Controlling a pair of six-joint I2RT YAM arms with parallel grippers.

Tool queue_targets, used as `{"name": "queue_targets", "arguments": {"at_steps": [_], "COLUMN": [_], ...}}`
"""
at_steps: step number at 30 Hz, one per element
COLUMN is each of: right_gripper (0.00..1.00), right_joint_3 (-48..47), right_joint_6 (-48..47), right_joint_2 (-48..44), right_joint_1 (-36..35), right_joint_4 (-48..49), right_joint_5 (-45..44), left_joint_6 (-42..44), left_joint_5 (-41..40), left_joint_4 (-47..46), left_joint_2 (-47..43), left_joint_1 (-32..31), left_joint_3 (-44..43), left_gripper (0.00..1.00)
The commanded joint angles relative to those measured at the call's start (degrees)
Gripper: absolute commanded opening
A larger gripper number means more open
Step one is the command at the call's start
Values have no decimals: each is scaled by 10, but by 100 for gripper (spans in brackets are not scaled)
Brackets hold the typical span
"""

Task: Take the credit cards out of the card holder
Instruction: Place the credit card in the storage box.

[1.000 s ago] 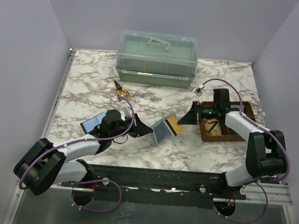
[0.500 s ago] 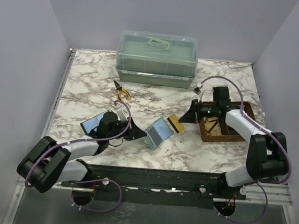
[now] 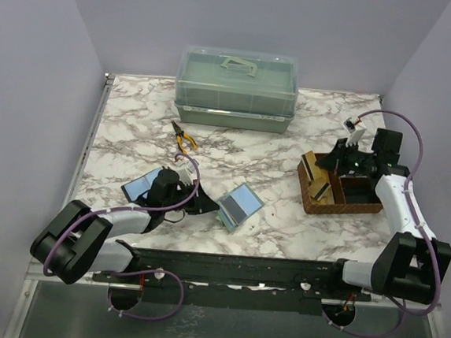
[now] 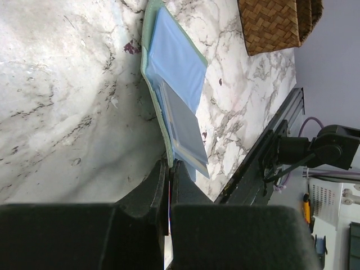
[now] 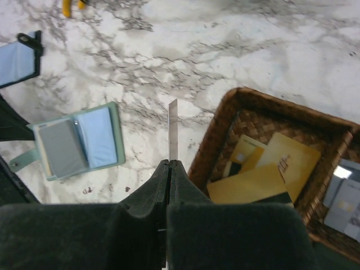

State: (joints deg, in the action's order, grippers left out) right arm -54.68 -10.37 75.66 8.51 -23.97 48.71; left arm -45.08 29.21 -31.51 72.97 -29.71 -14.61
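Card holder: the card holder (image 3: 239, 207) lay open, blue inside up, on the table (image 3: 135, 121) toward the middle of its near edge, well apart from the basket (image 3: 368, 204).
Left gripper: your left gripper (image 4: 169, 169) had its fingers pressed together at the holder's near end, seemingly pinching its edge or tab. Which of the two, the wrist view did not settle.
Right gripper: your right gripper (image 5: 169, 166) was clamped on a thin card (image 5: 173, 126), seen edge-on and held upright just over the basket's rim, by the table's right edge.
Cards out: tan cards (image 5: 264, 180) lay loose in the basket compartment nearer the table's middle.
Card left: a grey card (image 5: 61, 147) sat in a slot pocket of the holder.
Handling: the cards looked light, stiff and slick, so they were likely to slide out of a weak pinch. The holder looked soft and light, likely to lift or fold if you tugged it unpinned.
Where to hold: you did best taking a card by its exposed short edge and pulling along the slot, with the holder anchored at its outer edge.
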Motion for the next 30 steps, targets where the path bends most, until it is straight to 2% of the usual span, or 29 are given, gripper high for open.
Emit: {"name": "queue_targets", "arguments": {"at_steps": [1, 5, 13, 14, 16, 19, 22, 24, 25, 27, 30], "right_gripper": [0, 0, 0, 5, 23, 36, 46, 48, 50, 55, 72], "right_joint_3": [29, 45, 41, 36, 26, 19, 7, -5, -13, -26, -6], "right_joint_6": [-7, -2, -19, -24, -32, -35, -48, -75, -101, -182, -337], "right_joint_2": [-31, -35, 21, 29, 38, 23, -11, -32, -38, -40, -43], "right_joint_1": [16, 36, 43, 42, 43, 43, 43, 43, 43, 40, 2], "right_joint_4": [-11, 0, -22, -28, -34, -22, -14, -23, -42, -103, -183], "right_joint_5": [-126, -166, -151, -157, -175, -217, -229, -186, -131, 34, 234], "left_joint_6": [22, 24, 26, 26, 26, 25, 21, 19, 18, 16, 8], "left_joint_5": [29, 31, 36, 36, 35, 34, 31, 28, 24, 17, 4], "left_joint_4": [7, 12, 17, 17, 17, 17, 17, 18, 19, 24, 35], "left_joint_2": [4, -4, -10, -8, -5, 1, 6, 10, 11, 16, 27], "left_joint_1": [4, 4, 4, 4, 4, 4, 4, 4, 4, 4, 4], "left_joint_3": [-20, -21, -25, -25, -24, -22, -22, -22, -22, -24, -28], "left_gripper": [0, 0, 0, 0, 0, 0, 0, 0, 0, 0, 0]}}
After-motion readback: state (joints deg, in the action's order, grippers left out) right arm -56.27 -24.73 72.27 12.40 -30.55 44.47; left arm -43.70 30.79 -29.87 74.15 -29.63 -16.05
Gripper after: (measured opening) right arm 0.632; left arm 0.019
